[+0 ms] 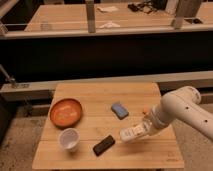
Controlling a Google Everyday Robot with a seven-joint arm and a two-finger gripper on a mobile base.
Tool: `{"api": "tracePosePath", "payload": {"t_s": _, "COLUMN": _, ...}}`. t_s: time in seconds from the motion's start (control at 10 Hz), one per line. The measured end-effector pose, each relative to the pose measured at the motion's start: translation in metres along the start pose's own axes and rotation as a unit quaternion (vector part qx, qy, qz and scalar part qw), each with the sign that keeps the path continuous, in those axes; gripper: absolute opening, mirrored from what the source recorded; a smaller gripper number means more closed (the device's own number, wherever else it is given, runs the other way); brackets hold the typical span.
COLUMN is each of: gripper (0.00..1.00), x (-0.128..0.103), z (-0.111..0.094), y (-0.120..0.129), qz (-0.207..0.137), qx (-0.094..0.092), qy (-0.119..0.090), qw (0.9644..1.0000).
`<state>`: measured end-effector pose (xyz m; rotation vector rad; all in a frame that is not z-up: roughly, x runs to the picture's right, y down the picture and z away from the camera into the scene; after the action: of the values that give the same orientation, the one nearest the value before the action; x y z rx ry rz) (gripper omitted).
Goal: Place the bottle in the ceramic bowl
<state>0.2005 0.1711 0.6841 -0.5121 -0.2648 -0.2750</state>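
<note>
Wooden table (95, 95), speckled floor (20, 142); long wooden counter (65, 17) behind, dim light

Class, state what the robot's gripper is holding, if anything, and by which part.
The gripper, over the right side of the table, holds the bottle by its right end, nearest the arm; the rest sticks out leftward, free.

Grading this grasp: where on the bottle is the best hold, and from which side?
The bottle's slim body, from the picture's right: it points left and slightly down. The gripper, near the table's right edge, is shut on its right end.
</note>
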Motion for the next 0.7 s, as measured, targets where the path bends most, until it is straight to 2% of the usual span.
{"api": "tracePosePath", "payload": {"t_s": 0.2, "gripper": 0.03, "x": -0.022, "z": 0.000, "y": -0.016, "qz": -0.020, "qx": -0.005, "qy": 0.000, "qw": 0.9998}}
{"api": "tracePosePath", "payload": {"t_s": 0.7, "gripper": 0.03, "x": -0.057, "z": 0.001, "y": -0.040, "qz": -0.052, "qx": -0.010, "qy": 0.001, "qw": 0.9986}}
